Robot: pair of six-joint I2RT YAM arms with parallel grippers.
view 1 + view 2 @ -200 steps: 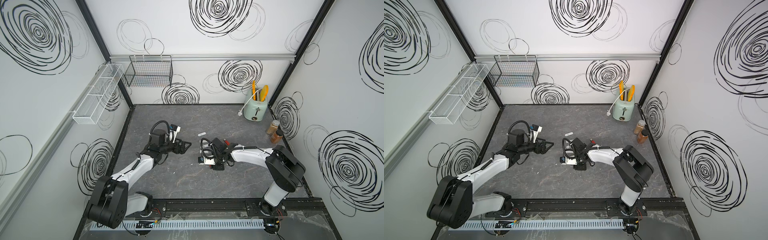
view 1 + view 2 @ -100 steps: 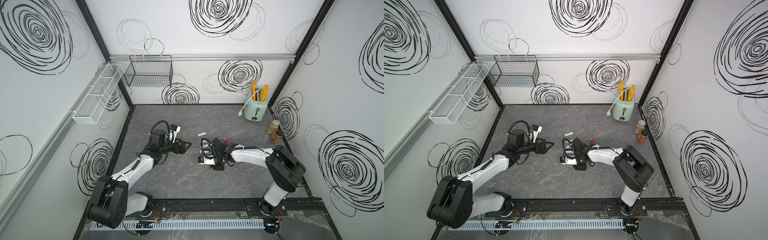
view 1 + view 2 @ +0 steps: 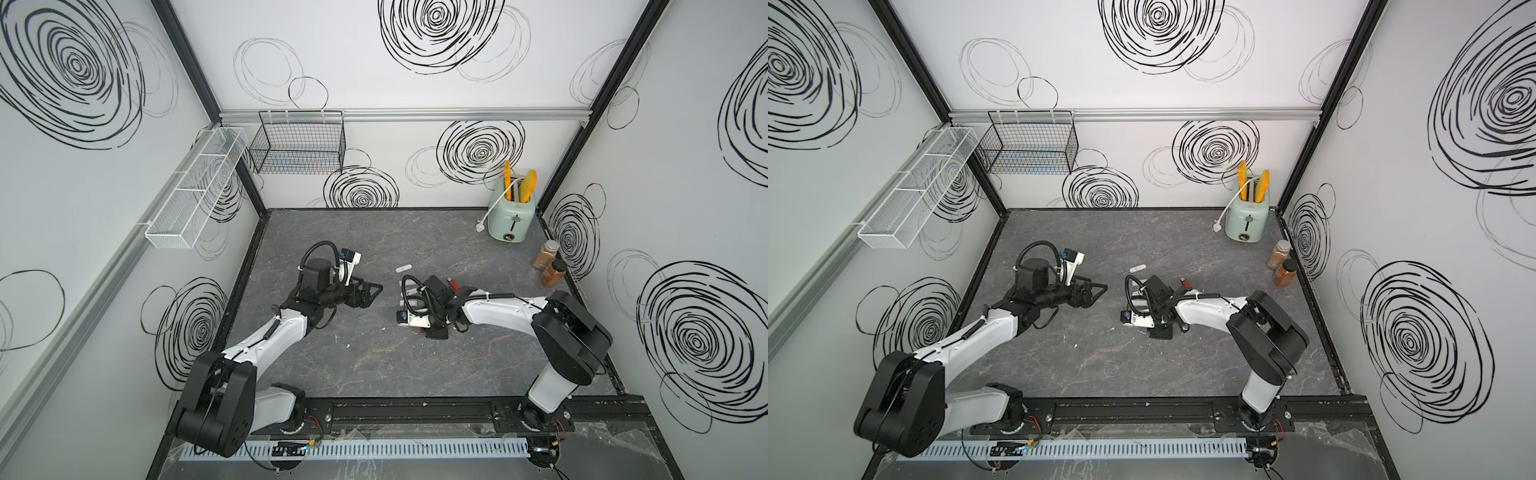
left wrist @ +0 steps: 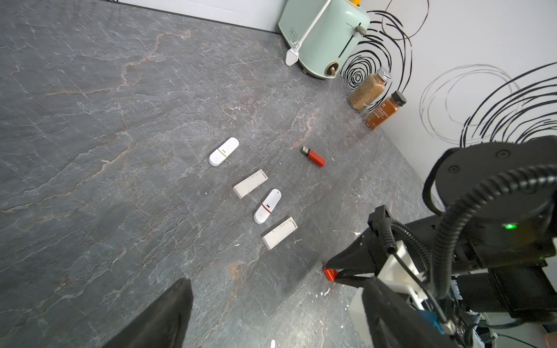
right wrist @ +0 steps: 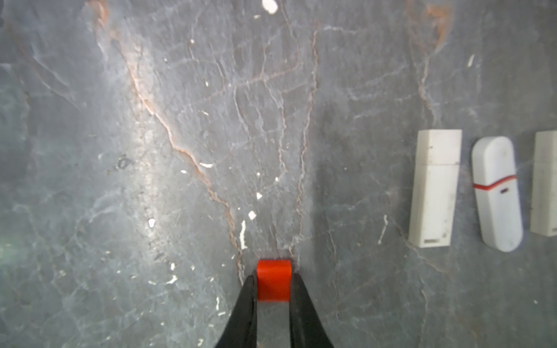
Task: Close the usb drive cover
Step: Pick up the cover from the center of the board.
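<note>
The small red cover (image 5: 273, 271) rests on the grey tabletop, and my right gripper (image 5: 273, 286) is shut on it, one black finger on each side. The left wrist view shows the same cover (image 4: 330, 274) at the right gripper's tips. The uncapped red usb drive (image 4: 313, 156) lies flat further off with its metal plug bare, and it shows in both top views (image 3: 454, 284) (image 3: 1185, 282) behind the right wrist. My left gripper (image 3: 370, 291) hovers open and empty to the left of the right gripper (image 3: 434, 332).
Several white capped drives lie in a row (image 4: 224, 151) (image 4: 250, 187) (image 4: 267, 206) (image 4: 279, 233), close beside the right gripper. A mint toaster (image 3: 511, 216) and two spice jars (image 3: 545, 254) (image 3: 554, 273) stand at the back right. Wire baskets (image 3: 299, 143) hang on the walls.
My right gripper's jaws have drawn together onto the red cover. Neither arm has visibly shifted, and the left gripper stays open.
</note>
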